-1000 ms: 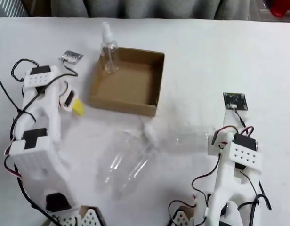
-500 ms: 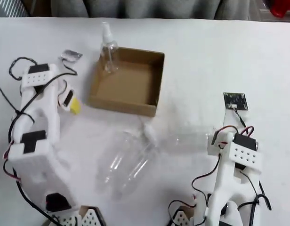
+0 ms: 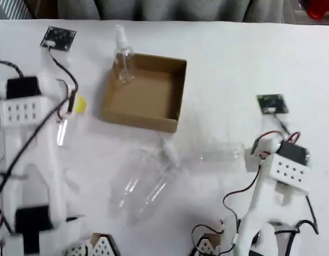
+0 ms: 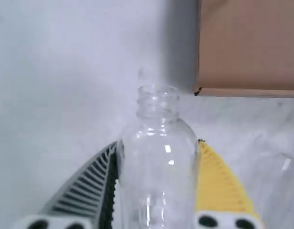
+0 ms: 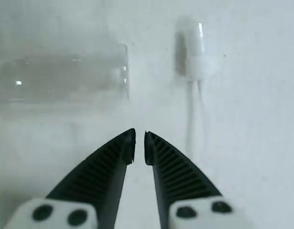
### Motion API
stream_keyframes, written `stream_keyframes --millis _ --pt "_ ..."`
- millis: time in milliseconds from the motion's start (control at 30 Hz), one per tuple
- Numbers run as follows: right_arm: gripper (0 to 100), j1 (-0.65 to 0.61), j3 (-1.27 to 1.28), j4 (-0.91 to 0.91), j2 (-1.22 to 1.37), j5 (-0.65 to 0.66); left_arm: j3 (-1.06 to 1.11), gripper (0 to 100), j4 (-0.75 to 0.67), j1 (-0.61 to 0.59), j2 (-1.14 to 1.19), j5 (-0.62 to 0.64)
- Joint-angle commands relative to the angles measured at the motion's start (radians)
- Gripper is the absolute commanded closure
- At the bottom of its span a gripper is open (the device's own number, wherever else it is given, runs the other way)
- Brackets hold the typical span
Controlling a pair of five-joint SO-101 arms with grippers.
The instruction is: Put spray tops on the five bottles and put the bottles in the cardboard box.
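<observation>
On the white table [image 3: 234, 64] an open cardboard box [image 3: 146, 95] is seen, and a capped bottle [image 3: 122, 56] is stood upright in its far left corner. Beside the box, an open bottle [image 3: 62, 130] is held by the left gripper [image 3: 68, 109]. In front of the box, clear bottles [image 3: 143, 184] are laid together on their sides. A single bottle [image 3: 218, 154] is laid between them and the right arm [image 3: 276, 170].

At the left wrist, the open bottle is clamped below its uncapped neck between the grey finger [image 4: 97, 186] and the yellow finger [image 4: 216, 181]. A corner of the box is seen just past the neck.

At the right wrist, the right gripper [image 5: 140, 140] is seen with its jaws almost touching and nothing between them. Beyond its tips the single bottle and a spray top [image 5: 192, 59] with its tube are laid on the table, apart from each other.
</observation>
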Motion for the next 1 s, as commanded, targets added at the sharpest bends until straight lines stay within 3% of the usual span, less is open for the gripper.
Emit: stream_keyframes --millis 0,200,400,600,767,967 --pt "98.2 0.082 -0.157 0.067 -0.007 0.055 0.186 98 -0.12 0.061 -0.308 0.083" --pt "98.3 0.269 -0.344 0.133 0.002 0.132 0.407 98 -0.261 0.117 -0.584 0.141" --pt "98.1 0.45 -0.499 0.136 0.007 0.238 0.548 98 -0.407 0.125 -0.751 0.288" --pt "98.1 0.415 -0.624 0.22 0.156 0.249 0.715 98 -0.603 0.153 -0.811 0.413" --pt "97.3 0.348 -0.789 0.36 0.383 0.249 0.796 98 -0.629 0.205 -0.84 0.327" --pt "85.0 0.291 -0.812 0.357 0.564 0.25 0.895 98 -0.684 0.26 -0.883 0.307"
